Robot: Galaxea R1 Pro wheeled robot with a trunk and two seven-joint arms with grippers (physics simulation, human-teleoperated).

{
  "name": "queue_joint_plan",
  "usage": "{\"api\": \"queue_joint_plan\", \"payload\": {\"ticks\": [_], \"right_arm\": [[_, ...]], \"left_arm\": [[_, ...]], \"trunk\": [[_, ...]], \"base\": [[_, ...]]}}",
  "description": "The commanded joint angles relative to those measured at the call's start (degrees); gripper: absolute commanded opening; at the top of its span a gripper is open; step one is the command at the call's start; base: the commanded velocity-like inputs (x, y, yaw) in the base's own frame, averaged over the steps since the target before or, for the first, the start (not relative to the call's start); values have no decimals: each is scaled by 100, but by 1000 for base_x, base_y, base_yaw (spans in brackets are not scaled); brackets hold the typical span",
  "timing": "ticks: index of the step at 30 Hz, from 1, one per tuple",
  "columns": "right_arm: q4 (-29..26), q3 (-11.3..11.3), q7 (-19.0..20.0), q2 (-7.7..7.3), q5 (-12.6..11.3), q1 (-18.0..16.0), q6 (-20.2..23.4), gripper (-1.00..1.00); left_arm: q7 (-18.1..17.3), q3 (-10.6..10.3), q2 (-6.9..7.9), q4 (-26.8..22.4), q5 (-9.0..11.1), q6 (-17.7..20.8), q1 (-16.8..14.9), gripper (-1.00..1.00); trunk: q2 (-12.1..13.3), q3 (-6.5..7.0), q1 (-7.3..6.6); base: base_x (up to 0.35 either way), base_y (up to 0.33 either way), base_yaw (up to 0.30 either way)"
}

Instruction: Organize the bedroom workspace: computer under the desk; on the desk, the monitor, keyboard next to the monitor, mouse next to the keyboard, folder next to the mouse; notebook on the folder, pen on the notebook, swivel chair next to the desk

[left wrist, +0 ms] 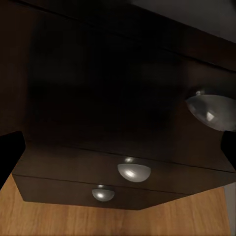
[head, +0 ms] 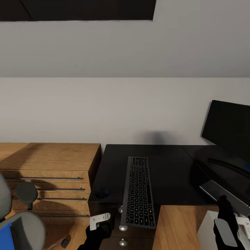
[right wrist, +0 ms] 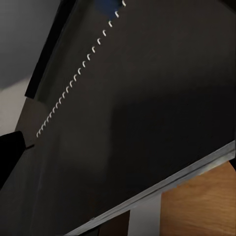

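Note:
The long black keyboard (head: 138,192) lies on the glossy black desk (head: 166,163), its near end sticking out over the front edge. Left of it sits the small black mouse (head: 102,192). The black monitor (head: 230,130) stands at the right. Below it lies the dark notebook (head: 217,190) with its grey edge; its white spiral (right wrist: 73,78) runs across the right wrist view. My left gripper (head: 100,224) hangs open below the desk edge, facing the drawer unit's silver knobs (left wrist: 133,171). My right gripper (head: 226,222) is open just over the notebook's near edge. The grey swivel chair (head: 24,225) carries the blue folder (head: 5,238). The white computer (head: 207,231) stands low at the right.
A low wooden drawer cabinet (head: 52,166) stands against the grey wall left of the desk. Wood floor (head: 177,225) lies under the desk opening. A dark skylight (head: 80,9) is overhead. The drawer unit (left wrist: 98,98) is very close to my left gripper.

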Motion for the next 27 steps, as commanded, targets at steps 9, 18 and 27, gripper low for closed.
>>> {"api": "queue_joint_plan", "payload": {"ticks": [9, 18, 27], "right_arm": [[-3, 8, -27, -17, -42, -1, -21, 100], [-9, 8, -147, -18, -41, -1, -23, -100], [-12, 8, -160, -18, -35, -1, -21, -100]], "left_arm": [[30, -22, 5, -6, 53, -38, -9, 100], [30, -23, 5, -6, 53, -38, -9, 100], [30, -23, -1, 20, 53, -36, -9, 100]], "trunk": [[-3, -6, 0], [-3, -6, 0], [-3, -6, 0]], "base": [[0, 0, 0], [0, 0, 0], [0, 0, 0]]}}
